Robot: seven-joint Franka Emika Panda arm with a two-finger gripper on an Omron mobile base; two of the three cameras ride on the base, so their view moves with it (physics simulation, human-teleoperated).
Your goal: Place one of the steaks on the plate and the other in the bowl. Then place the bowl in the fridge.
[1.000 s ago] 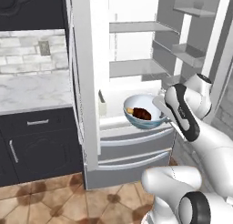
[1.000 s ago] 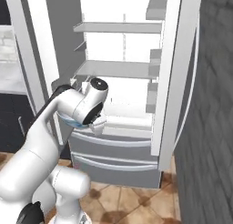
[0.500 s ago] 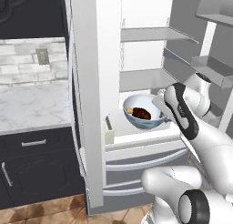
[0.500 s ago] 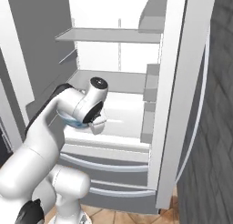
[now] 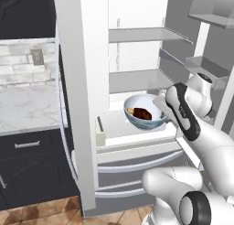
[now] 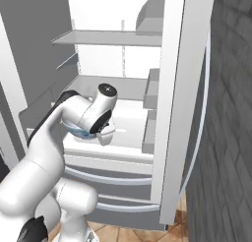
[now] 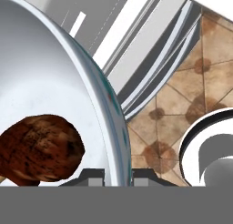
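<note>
A white robot arm reaches into an open fridge (image 5: 82, 82), its doors swung wide, white shelves showing inside; the hand (image 7: 117, 175) is pinched nearly closed on the rim of the bowl (image 5: 145, 113), one dark fingertip on each side of the thin bluish edge, as the hand view shows at its bottom centre. The bowl is pale grey-white and deep, held roughly level just above the fridge's lowest white shelf (image 5: 123, 128), in front of the shelves above; whether its base touches that shelf cannot be told. Inside the bowl lies one chicken drumstick, dark brown and rounded with a pale bone end, resting on the bowl's floor near the middle; in the hand view it sits low and to the left, close to the gripped rim. From the right base view, the arm's wrist covers most of the bowl, with a sliver of blue rim showing beneath it. Below the shelf are the fridge's grey drawers (image 5: 132, 169); brown tiled floor (image 7: 182, 109) lies beneath.
</note>
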